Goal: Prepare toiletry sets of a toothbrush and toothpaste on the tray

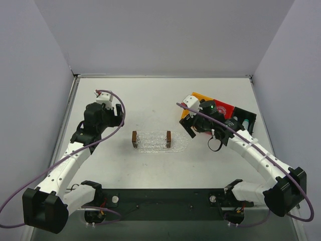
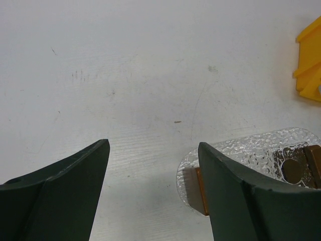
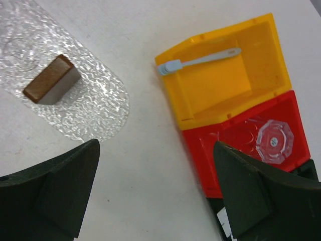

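The clear, bumpy oval tray [image 1: 153,142] lies at the table's middle, with a small brown block near each end [image 1: 134,139] [image 1: 168,139]. The right wrist view shows the tray's end [image 3: 95,108] and one block [image 3: 50,80] at upper left. A pale blue toothbrush [image 3: 200,60] lies in the yellow bin [image 3: 251,88]. I cannot make out the toothpaste in any view. My left gripper [image 1: 119,115] [image 2: 153,145] hangs open and empty left of the tray [image 2: 261,145]. My right gripper [image 1: 188,125] [image 3: 156,145] is open and empty over bare table between the tray and the bins.
The yellow bin [image 1: 199,97], a red bin [image 1: 224,107] and a black bin [image 1: 247,118] stand in a row at right. A clear round cup [image 3: 273,140] sits in the red bin [image 3: 235,150]. Grey walls close off the left, back and right of the table.
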